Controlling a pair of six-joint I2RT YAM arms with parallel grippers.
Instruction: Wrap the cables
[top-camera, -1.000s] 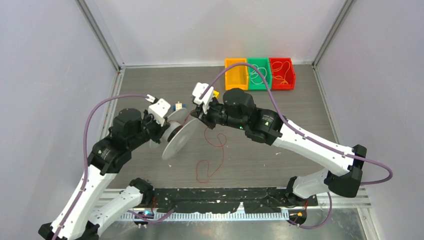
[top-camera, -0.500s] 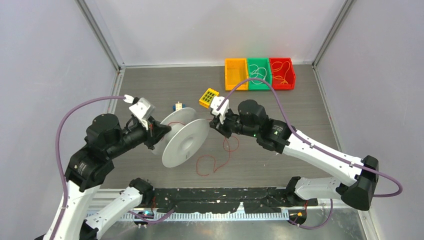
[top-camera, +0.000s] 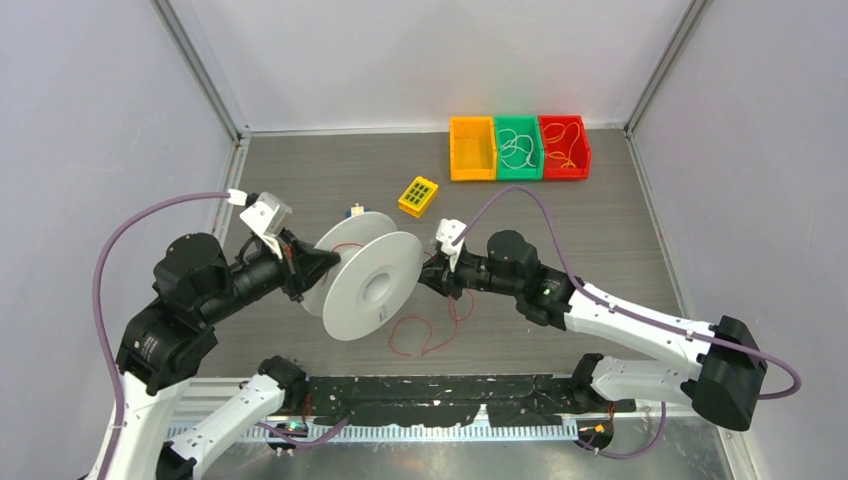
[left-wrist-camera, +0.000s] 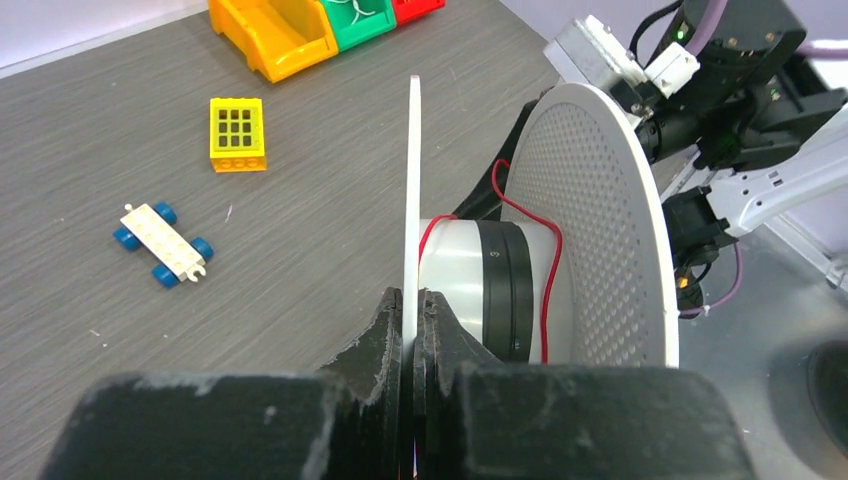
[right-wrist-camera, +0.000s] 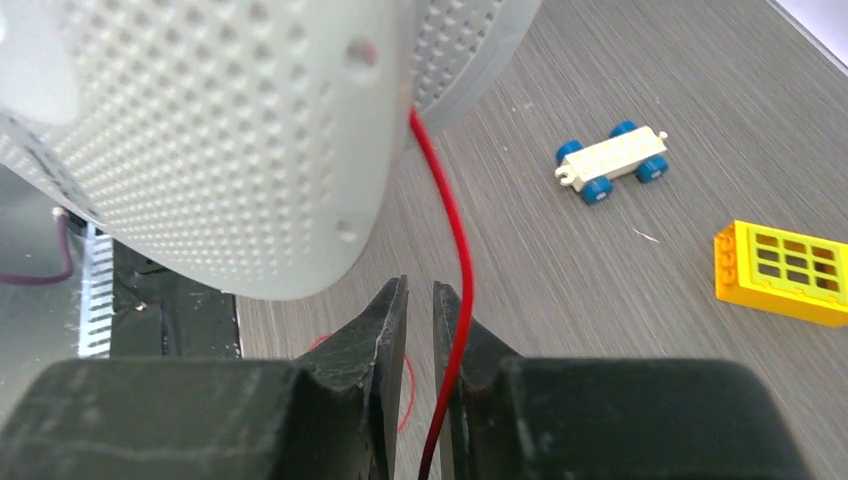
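My left gripper (left-wrist-camera: 410, 300) was pressed together on the thin rim of the near flange of the spool (top-camera: 372, 290), which stood with its flanges upright. Strands of the cable (left-wrist-camera: 547, 285) crossed the white hub (left-wrist-camera: 465, 285) between the two perforated flanges.

My right gripper (right-wrist-camera: 420, 285) sat just beside the other flange. Its fingers (right-wrist-camera: 470, 340) were drawn nearly together, with a narrow slit left between them. The cable ran down from the flange's edge, over the inner edge of one finger and into that slit. I could not tell whether the fingers nipped it or only let it pass. Past that gripper, the rest of the cable lay in loose loops on the table (top-camera: 640, 200), near the spool.

Farther out, a yellow grid block (top-camera: 418, 196) and a small white brick on blue wheels (left-wrist-camera: 163, 243) lay near each other. An orange bin (top-camera: 472, 150), a green bin (top-camera: 518, 121) and a red bin (top-camera: 563, 120) stood side by side at the far edge. Thin wires (top-camera: 515, 148) lay in the green and red ones.
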